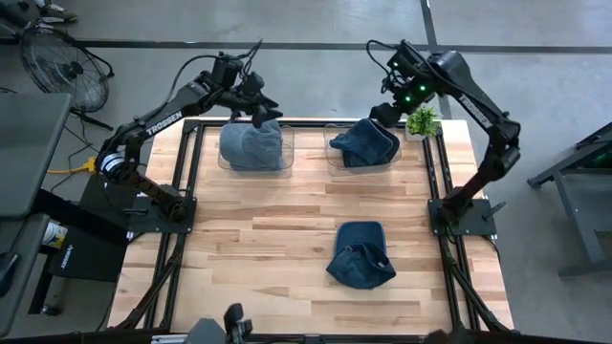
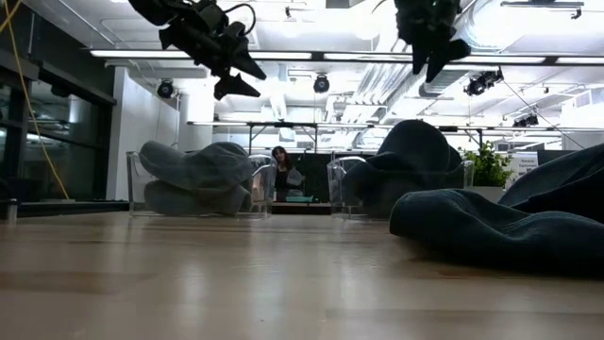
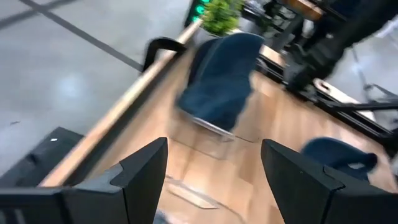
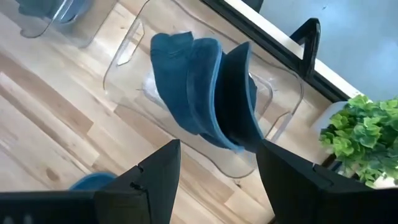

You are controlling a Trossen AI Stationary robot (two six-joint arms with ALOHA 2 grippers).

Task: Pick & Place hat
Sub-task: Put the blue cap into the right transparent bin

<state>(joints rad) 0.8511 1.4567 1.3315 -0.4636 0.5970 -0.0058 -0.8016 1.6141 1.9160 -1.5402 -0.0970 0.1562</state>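
Three hats show. A grey-blue hat (image 1: 251,145) lies in a clear bin (image 1: 287,158) at the far left. A dark blue hat (image 1: 365,143) (image 4: 205,90) lies crumpled in a second clear bin (image 4: 124,56) at the far right. Another dark blue hat (image 1: 361,253) lies flat on the table near the front. My left gripper (image 1: 260,115) (image 3: 214,180) hangs open over the left bin's far edge, with nothing between its fingers. My right gripper (image 1: 382,113) (image 4: 217,180) hangs open high above the right bin's hat, pointing steeply down, clear of it.
A small green plant (image 1: 422,121) (image 4: 364,140) stands just right of the right bin at the table's far edge. A black metal frame (image 1: 191,172) borders the wooden table (image 1: 277,239). Bare wood lies between the bins and the near hat.
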